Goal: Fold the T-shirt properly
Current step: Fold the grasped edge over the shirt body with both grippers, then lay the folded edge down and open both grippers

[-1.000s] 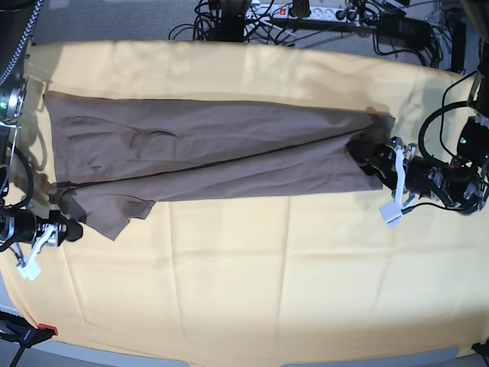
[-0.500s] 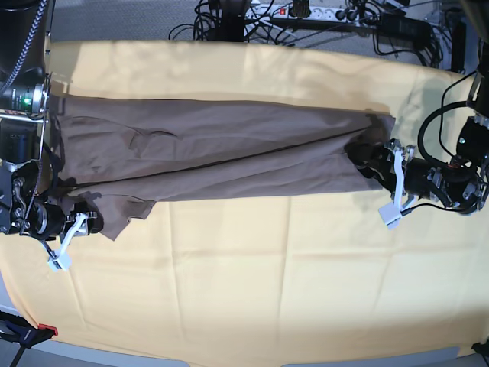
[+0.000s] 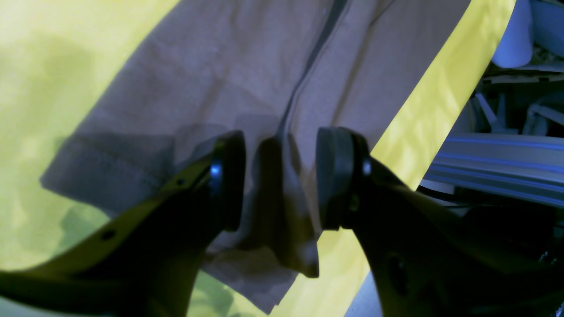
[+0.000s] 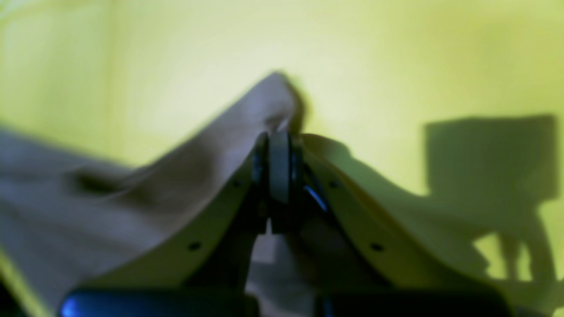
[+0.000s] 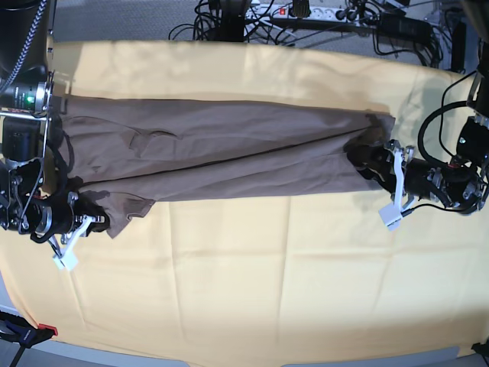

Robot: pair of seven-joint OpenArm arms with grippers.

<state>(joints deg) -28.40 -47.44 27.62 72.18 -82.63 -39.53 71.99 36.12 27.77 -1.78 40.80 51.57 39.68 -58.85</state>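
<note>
The T-shirt lies as a long lengthwise-folded band; crosswise folds remain. Right pincer is clamped on a corner; left pincer gapes astride the hem.

Cable-strewn grey floor behind

- The base view is evenly bright and sharp, with barrel bending at its edges.
- Right wrist view: soft and out of focus throughout; a hard dark shadow falls on the yellow cloth to the right of the right gripper.
- Left wrist view: the fingers are underexposed, nearly black; fabric beyond them is dim and bluish.
</note>
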